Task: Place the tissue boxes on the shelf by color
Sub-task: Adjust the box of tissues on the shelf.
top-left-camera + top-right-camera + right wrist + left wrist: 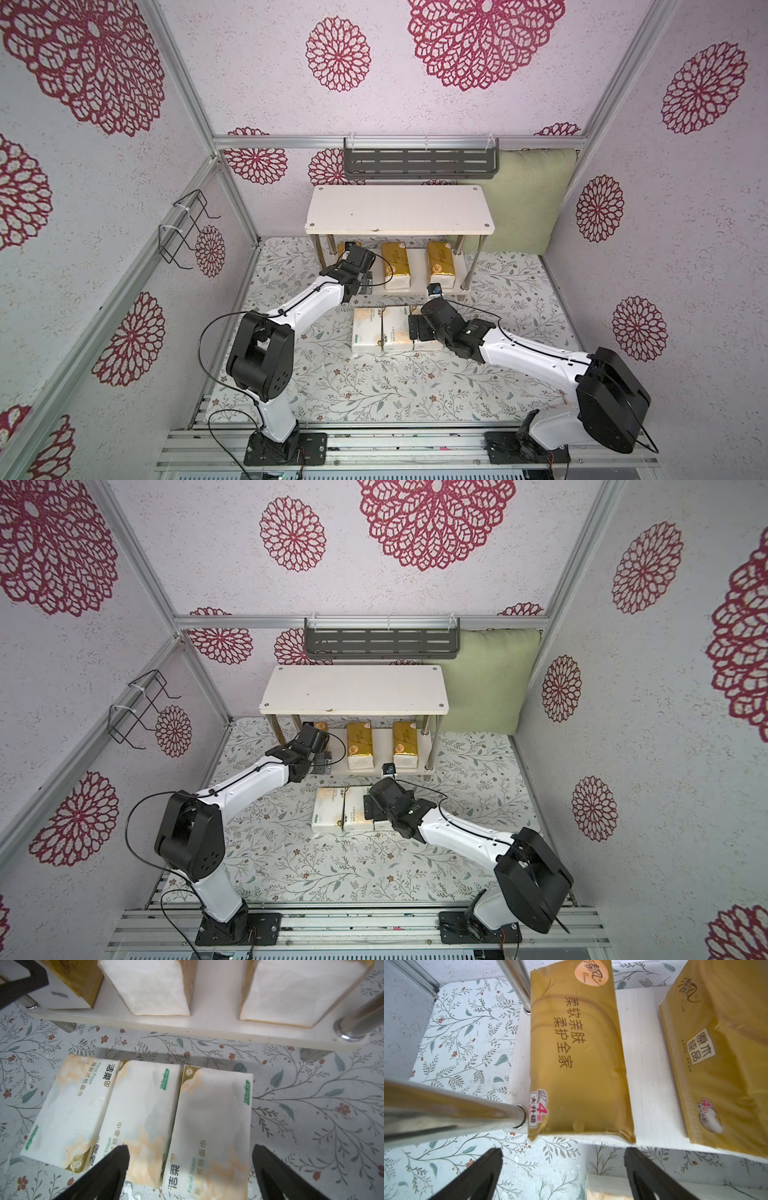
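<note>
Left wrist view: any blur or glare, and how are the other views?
Left wrist: near chrome leg blurred and streaked with reflections, gold pack lettering sharp. Right wrist: nearest white pack slightly soft. Both top views: even light, wide-angle stretching at the edges.

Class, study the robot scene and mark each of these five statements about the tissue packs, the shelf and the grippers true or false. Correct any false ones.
1. Three gold packs sit on the lower board of the shelf. True.
2. The white packs lie on the top board. False: they lie on the table in front of the shelf, and nothing is on the top board.
3. The left gripper and the right gripper are both open and hold nothing. True.
4. The right gripper hangs over the gold packs. False: it hangs over the white packs.
5. The white packs lie side by side, touching. True.
</note>
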Controlling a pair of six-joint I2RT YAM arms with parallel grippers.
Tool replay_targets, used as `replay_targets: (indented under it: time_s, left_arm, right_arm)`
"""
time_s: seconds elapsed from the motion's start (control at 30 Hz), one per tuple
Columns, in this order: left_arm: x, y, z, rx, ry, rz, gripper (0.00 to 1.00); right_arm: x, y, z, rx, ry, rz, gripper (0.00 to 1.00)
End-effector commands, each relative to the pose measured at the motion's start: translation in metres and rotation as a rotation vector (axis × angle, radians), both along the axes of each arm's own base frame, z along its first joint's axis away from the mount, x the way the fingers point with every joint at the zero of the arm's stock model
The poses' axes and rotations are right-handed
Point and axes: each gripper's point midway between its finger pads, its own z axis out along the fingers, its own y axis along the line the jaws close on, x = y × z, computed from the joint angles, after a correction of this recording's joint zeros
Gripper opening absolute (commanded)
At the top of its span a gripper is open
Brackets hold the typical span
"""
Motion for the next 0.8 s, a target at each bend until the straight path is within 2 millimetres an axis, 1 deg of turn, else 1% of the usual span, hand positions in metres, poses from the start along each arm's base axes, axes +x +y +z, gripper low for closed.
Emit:
replay_targets:
  time_s: [0.0,0.17,0.47,0.53,0.63,0.77]
  left_arm:
    - [-0.003,0.002,0.004,0.012,-0.02,0.012,0.99]
    - [0.001,0.0,0.004,0.002,-0.026,0.008,0.99]
    - [0.005,-0.022,0.014,-0.097,-0.053,-0.013,0.99]
    - [0.007,-0.022,0.012,-0.087,-0.054,0.002,0.99]
    - [0.012,-0.016,0.011,-0.05,-0.059,0.04,0.99]
    - [0.018,-0.017,0.01,-0.038,-0.066,0.048,0.98]
  right_arm:
    - [0.005,0.002,0.012,0.023,-0.033,-0.021,0.99]
    - [0.004,0.002,0.011,0.02,-0.029,-0.022,0.99]
    - [0.004,0.003,0.009,0.023,-0.027,-0.022,0.99]
    - [0.004,0.004,0.009,0.023,-0.026,-0.02,0.99]
    - [0.004,0.004,0.009,0.023,-0.025,-0.018,0.99]
    - [0.003,0.004,0.009,0.019,-0.027,-0.019,0.99]
